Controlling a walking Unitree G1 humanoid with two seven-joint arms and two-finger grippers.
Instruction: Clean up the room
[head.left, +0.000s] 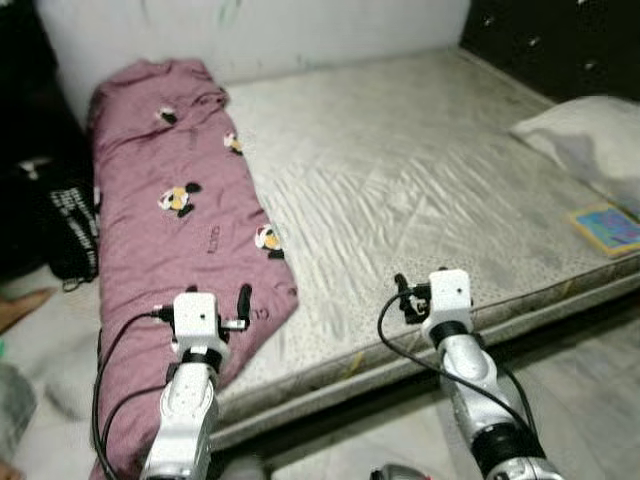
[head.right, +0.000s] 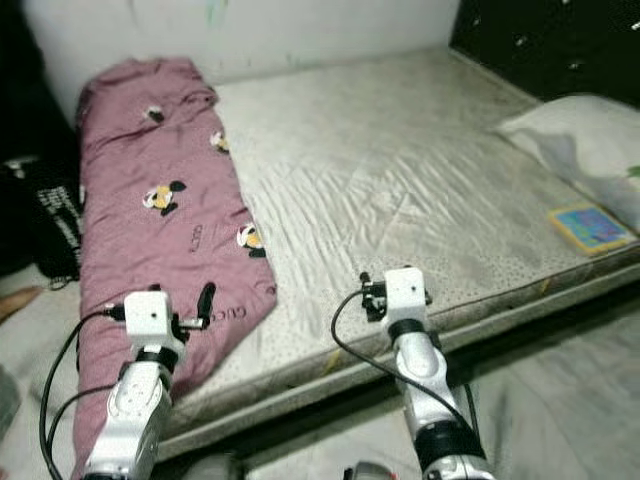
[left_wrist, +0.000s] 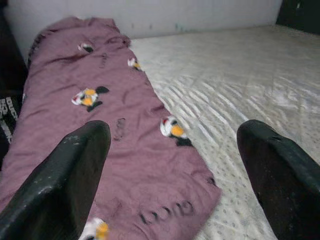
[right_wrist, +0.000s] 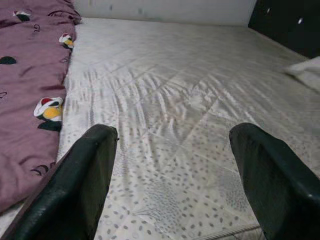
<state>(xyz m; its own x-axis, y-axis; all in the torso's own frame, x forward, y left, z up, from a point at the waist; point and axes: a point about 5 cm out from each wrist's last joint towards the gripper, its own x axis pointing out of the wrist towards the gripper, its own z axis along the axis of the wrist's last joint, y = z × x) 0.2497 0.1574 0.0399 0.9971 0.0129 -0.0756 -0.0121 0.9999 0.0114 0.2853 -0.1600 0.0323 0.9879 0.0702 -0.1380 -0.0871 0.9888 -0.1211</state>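
Basically pink blanket (head.left: 180, 230) lies lengthwise along mattress (head.left: 420, 190) left side, running away from robot; left gripper (head.left: 238, 305), fingers apart, sits over its near end; right gripper (right_wrist: 170, 175) also open, w/ bare mattress ahead

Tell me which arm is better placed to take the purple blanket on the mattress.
Probably the left. The left gripper hangs open over the purple blanket, while the right gripper, also open, faces the bare mattress.

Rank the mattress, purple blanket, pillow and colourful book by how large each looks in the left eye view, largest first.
1. mattress
2. purple blanket
3. pillow, cut off by the picture's edge, so its full extent is unsure
4. colourful book
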